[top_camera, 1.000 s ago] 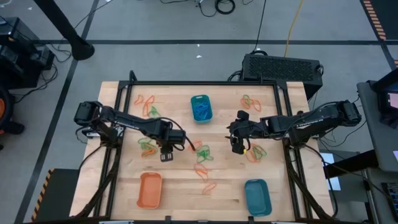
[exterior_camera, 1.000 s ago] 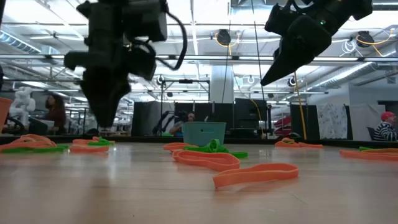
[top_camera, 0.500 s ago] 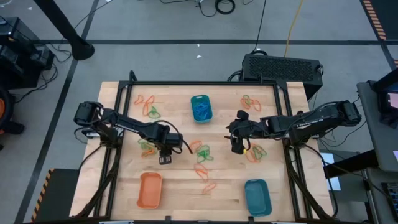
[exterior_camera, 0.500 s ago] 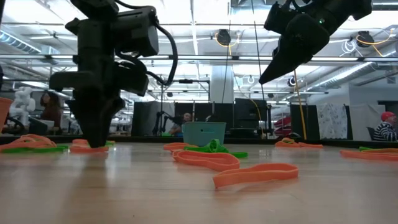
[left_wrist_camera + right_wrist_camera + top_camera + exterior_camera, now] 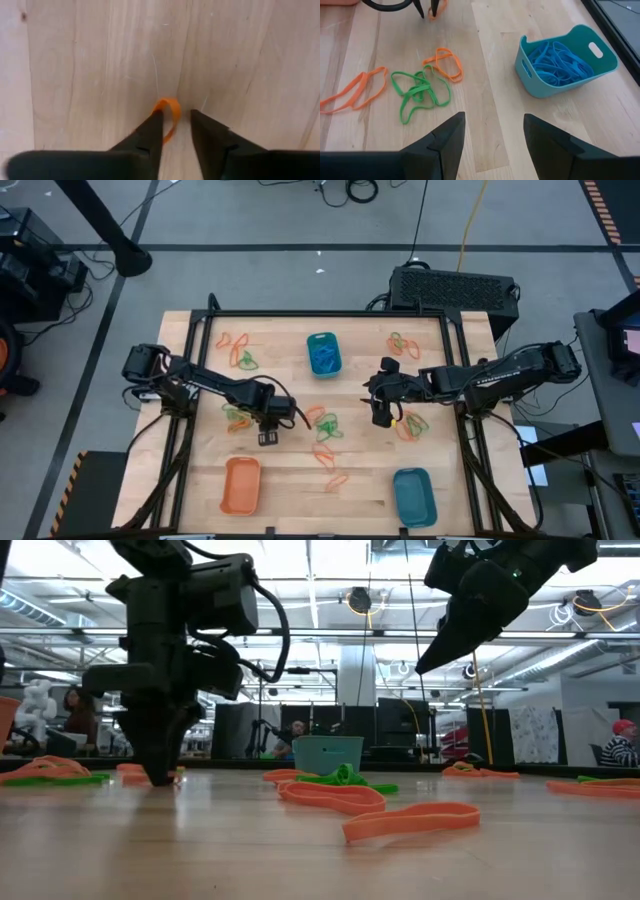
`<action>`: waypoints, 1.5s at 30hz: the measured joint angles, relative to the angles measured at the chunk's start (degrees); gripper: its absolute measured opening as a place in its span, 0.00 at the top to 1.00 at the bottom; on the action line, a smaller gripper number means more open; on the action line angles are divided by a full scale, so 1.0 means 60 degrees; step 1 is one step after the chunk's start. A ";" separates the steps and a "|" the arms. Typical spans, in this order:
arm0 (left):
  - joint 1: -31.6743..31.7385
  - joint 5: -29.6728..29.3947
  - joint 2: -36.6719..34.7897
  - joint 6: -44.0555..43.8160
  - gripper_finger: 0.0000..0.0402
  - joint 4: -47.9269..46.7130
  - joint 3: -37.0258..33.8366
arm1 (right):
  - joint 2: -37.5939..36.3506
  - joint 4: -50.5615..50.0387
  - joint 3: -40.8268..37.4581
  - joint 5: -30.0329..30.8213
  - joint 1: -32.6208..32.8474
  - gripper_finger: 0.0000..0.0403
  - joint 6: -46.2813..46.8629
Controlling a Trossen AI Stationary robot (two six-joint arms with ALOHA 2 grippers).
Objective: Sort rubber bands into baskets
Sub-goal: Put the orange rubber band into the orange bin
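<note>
My left gripper (image 5: pixel 268 437) stands point-down on the table left of centre, its fingers a narrow gap apart around one end of an orange rubber band (image 5: pixel 169 107). My right gripper (image 5: pixel 381 417) hangs open and empty above the table right of centre; it also shows in the low view (image 5: pixel 420 670). A teal basket (image 5: pixel 322 353) holding blue bands stands at the far middle. An orange basket (image 5: pixel 241 485) stands near left and a second teal basket (image 5: pixel 414 496) near right. Loose green and orange bands (image 5: pixel 325 425) lie between the arms. My left gripper comes from above, pointing down, its tips at the table top (image 5: pixel 160 778). The band's looped end (image 5: pixel 172 102) lies flat on the wood between the two fingertips. One side of the loop runs under one fingertip (image 5: pixel 156 120). Whether it is pinched, I cannot tell.
More orange and green bands lie by the left arm (image 5: pixel 237 417), at the far left (image 5: pixel 238 350), at the far right (image 5: pixel 402 343), under the right arm (image 5: pixel 408 425) and toward the near edge (image 5: pixel 330 465). An orange band lies between the two near baskets.
My left gripper has gone a little toward the table's near edge and down, from above the table until its tips reach the wood. My right arm has kept still.
</note>
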 joint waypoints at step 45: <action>-0.4907 -0.0505 -0.2351 -0.5860 1.00 -0.2892 0.2786 | -0.0004 0.0273 0.0097 -0.0790 0.0877 0.52 0.1055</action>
